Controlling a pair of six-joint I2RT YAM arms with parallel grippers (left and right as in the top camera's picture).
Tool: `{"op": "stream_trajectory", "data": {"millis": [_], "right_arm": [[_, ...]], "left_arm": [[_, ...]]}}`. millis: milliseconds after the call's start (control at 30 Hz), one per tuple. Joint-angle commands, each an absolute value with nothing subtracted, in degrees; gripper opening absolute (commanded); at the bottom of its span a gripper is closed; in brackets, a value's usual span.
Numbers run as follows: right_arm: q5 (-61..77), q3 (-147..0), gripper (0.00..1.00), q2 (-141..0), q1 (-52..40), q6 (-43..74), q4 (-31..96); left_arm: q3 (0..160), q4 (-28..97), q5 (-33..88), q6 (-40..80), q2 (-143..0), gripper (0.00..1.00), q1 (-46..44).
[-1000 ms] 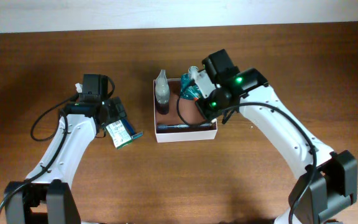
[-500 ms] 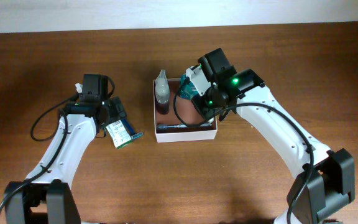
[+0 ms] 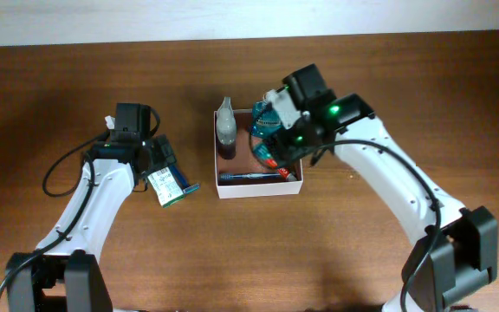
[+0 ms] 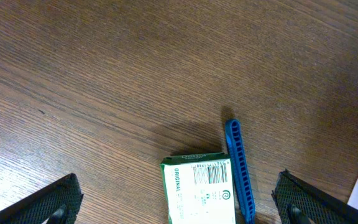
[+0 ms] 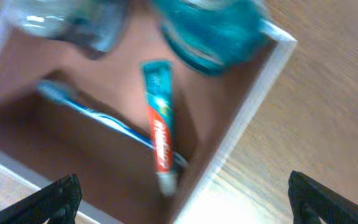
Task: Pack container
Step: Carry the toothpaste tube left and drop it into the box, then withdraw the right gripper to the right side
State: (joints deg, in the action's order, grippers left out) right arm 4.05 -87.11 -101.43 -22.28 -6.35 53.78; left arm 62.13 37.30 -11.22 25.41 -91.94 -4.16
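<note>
The right gripper [image 5: 185, 202], fingers spread and empty, hangs above the square white-walled, reddish-brown-lined container [image 5: 248, 112]. The red-and-teal toothpaste tube [image 5: 160, 124] inside has blurred lettering. The left gripper [image 4: 179, 205], likewise spread, hovers over a green-and-white carton [image 4: 197, 190] reading "ORIGINAL" beside a barcode, on the wooden tabletop [image 4: 104, 74].

Green-and-white carton [image 4: 199, 190] beside blue razor [image 4: 238, 168]

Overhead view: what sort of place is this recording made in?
Probably a robot test bench, not a home: a plain wooden table, a left arm and right arm at it, and a container of toiletries.
</note>
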Motion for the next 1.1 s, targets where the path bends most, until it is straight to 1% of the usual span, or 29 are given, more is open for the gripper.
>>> {"op": "stream_trajectory", "data": {"millis": [0,167,267,367,467,533,667,933,1000,1067], "right_arm": [[1.8,-88.09,0.99,-98.56,-15.84,-3.51,55.42],[1.78,-88.07,0.99,-98.63,-3.6,-3.57,58.52],[1.26,-88.07,0.99,-98.76,3.86,-3.57,58.11],[2.46,-88.07,0.99,-98.76,9.76,-3.53,58.15],[4.64,-88.07,0.99,-98.76,13.43,-3.53,58.37],[5.61,-88.07,0.99,-98.76,15.27,-3.53,58.37],[5.54,-88.07,0.99,-98.76,16.51,-3.55,58.26],[5.54,-88.07,0.99,-98.76,16.53,-3.55,58.28],[5.54,-88.07,0.98,-98.76,16.53,-3.57,58.28],[5.54,-88.07,0.99,-98.76,16.53,-3.55,58.28]], "left_arm": [[62.0,37.32,-11.81,26.13,-92.27,0.99,-4.34],[62.0,37.32,-11.81,26.13,-92.27,1.0,-4.34],[62.0,37.26,-11.92,26.09,-92.27,0.99,-4.34],[62.02,37.08,-15.35,26.09,-92.25,0.99,-4.32],[62.02,37.1,-17.85,26.09,-92.25,0.99,-4.32],[62.0,37.12,-19.77,26.09,-92.27,0.99,-4.32],[62.0,37.12,-19.73,26.11,-92.27,0.99,-4.34],[62.0,35.44,-19.05,26.13,-92.27,0.99,-4.34],[62.0,32.6,-17.39,26.15,-92.27,0.99,-4.34],[62.02,30.39,-11.33,26.13,-92.27,0.99,-4.34]]}}
